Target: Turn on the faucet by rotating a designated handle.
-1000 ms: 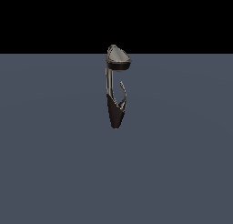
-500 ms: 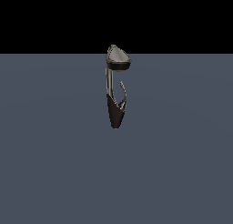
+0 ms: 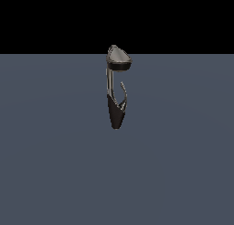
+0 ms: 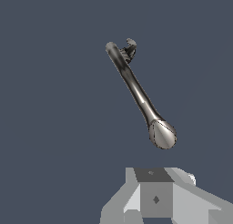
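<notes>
Your gripper (image 4: 157, 205) (spread or pressed together, you cannot tell) sits apart from the faucet (image 3: 116, 89); its handle (image 3: 123, 93) looks untouched.

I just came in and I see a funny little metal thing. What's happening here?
A robot arm is getting ready to turn on a small faucet. Nothing touches the faucet yet. The wrist view looks down on its grey cap, with part of the gripper showing at the picture's edge, apart from it. The thin curved handle it must rotate sticks out untouched. The arm does not show in the exterior view.
</notes>
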Tool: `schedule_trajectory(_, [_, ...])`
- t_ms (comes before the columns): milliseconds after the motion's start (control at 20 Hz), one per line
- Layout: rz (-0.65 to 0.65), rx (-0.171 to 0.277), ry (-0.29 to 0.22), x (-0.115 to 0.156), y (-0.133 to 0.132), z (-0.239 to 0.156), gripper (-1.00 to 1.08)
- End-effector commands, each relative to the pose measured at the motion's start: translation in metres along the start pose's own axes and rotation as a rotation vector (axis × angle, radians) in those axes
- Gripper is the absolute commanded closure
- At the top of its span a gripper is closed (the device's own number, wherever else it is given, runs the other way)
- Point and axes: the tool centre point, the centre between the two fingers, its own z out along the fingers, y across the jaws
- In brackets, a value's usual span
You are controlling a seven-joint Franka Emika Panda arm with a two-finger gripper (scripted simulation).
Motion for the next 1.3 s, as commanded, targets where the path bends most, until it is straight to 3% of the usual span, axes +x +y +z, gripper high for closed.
schedule_trajectory(0, [0.061, 0.024, -0.030, 0.017, -0.005, 0.010, 1.08])
schedule_trajectory(650, [0.388, 0.155, -0.192, 0.107, -0.021, 0.068, 1.08])
schedule_trajectory(1250, [0.716, 0.292, -0.356, 0.189, -0.017, 0.138, 1.08])
